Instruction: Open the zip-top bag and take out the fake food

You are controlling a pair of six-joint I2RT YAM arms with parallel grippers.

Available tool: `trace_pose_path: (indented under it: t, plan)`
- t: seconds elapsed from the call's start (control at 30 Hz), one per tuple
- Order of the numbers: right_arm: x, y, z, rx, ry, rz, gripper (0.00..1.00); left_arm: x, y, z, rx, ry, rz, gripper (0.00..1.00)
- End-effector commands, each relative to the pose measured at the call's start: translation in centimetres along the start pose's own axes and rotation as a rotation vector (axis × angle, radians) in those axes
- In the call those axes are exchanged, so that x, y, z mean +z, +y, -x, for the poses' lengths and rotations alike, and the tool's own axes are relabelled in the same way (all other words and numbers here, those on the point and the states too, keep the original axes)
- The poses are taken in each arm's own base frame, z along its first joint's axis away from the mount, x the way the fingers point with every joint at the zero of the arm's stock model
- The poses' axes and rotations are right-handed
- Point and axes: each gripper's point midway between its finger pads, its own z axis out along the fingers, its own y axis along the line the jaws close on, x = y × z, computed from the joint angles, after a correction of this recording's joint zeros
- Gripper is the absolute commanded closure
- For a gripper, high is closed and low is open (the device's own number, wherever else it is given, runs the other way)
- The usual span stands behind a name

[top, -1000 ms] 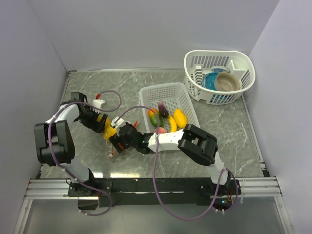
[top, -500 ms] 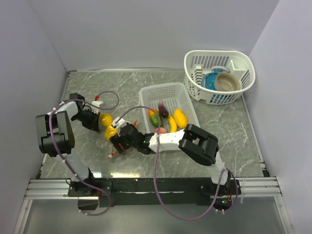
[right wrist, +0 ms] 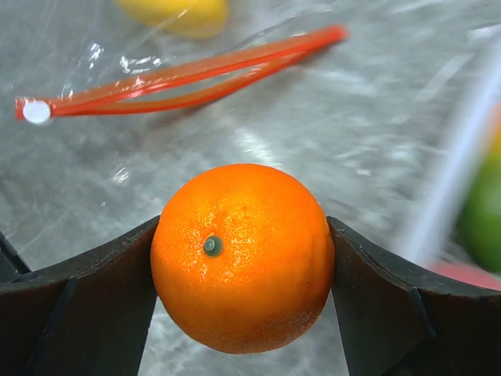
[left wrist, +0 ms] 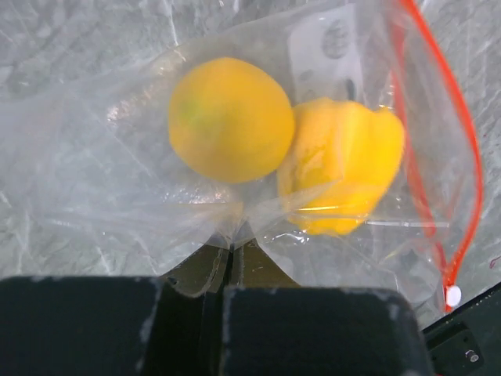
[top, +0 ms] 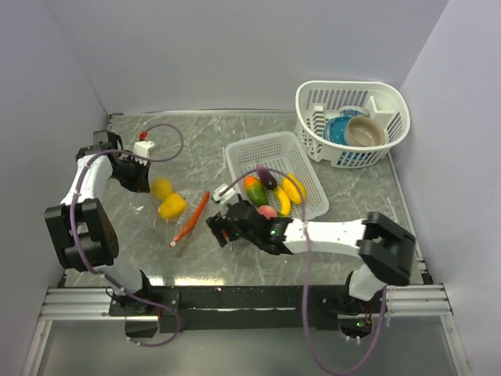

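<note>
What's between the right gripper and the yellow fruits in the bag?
Only the zip strip of the zip-top bag; the top and right wrist views show it.

Marbled grey table (top: 368, 196), walls (top: 235, 55) — pale lilac

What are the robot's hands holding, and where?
Right gripper: round orange plastic fruit, by its sides. Left gripper: clear zip-top bag, pinched by its film.

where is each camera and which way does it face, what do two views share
Top external: above and behind the robot, facing down on the table; left gripper and right gripper both show.
Left wrist: behind its shut fingers, facing the zip-top bag with two yellow fruits inside.
Right wrist: behind its fingers, facing the orange they grip.
Shared: the bag's zip strip appears in all three.
</note>
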Motion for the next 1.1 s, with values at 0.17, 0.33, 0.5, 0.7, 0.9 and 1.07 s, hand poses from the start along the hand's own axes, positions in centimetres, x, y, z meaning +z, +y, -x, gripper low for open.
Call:
trace_pose_path:
  t: [0.17, 0.33, 0.5, 0.7, 0.9, 1.07]
  plan:
    - [-5.1, -13.6, 7.0, 0.194, -0.204, -0.407, 0.73, -0.7, -4.1, 1.7, 0.039, -0.024, -0.067, 0.99]
    - [-4.9, -19.8, 5.3, 0.229, -0.102, -0.639, 0.08, -1.4, -4.8, 2.6, 0.054, -0.043, -0.071, 0.99]
    - [-4.9, -18.0, 5.7, 0.200, -0.107, -0.606, 0.00, -0.9, -4.0, 2.3, 0.054, -0.027, -0.047, 0.99]
    - [-5.5, -8.4, 7.8, 0.040, -0.224, -0.399, 0.00, -0.2, -3.4, 1.8, 0.050, -0.013, -0.024, 0.99]
    - [-1.6, -0.7, 6.0, 0.014, -0.200, -0.170, 0.31, 0.1, -3.2, 1.3, 0.049, 0.002, -0.007, 0.99]
    - [4.4, 2.4, 2.0, -0.009, -0.081, -0.092, 0.51, 1.0, -2.0, -0.2, 0.057, 0.043, 0.052, 0.99]
